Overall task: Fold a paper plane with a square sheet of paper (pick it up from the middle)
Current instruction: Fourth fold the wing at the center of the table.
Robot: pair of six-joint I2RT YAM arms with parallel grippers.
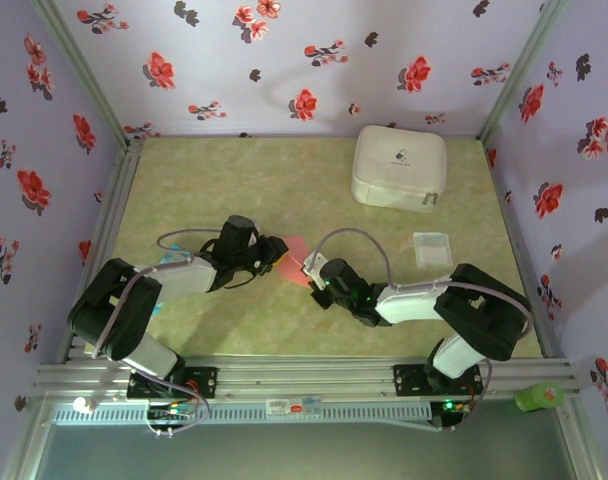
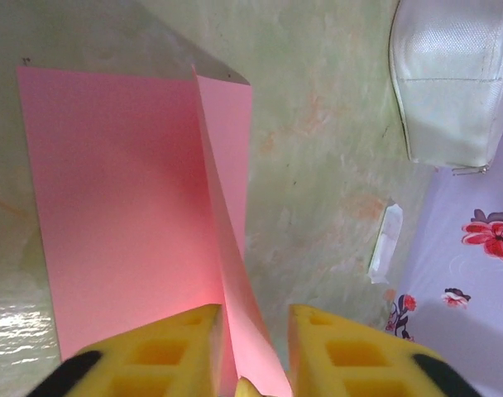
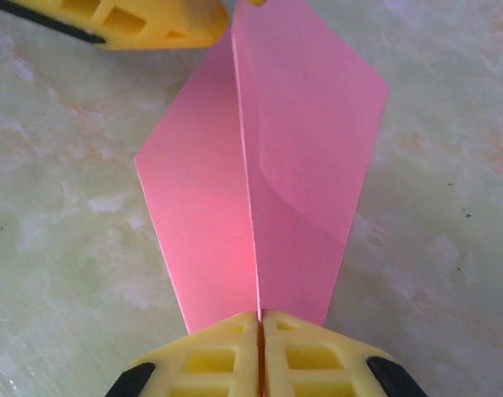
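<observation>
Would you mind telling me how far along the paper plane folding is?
Done: the sheet of paper has a centre crease, raised as a ridge. In hand: the right gripper pinches that ridge, while the left gripper straddles it, jaws apart. Remaining: nose and wing folds; no dart shape yet.

top: overhead, far | wrists: close, facing each other, sharing paper point(image 3: 301, 124)

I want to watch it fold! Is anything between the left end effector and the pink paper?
Nothing visible. The left end effector straddles the raised fold of the paper, jaws apart; the right end effector pinches it.
</observation>
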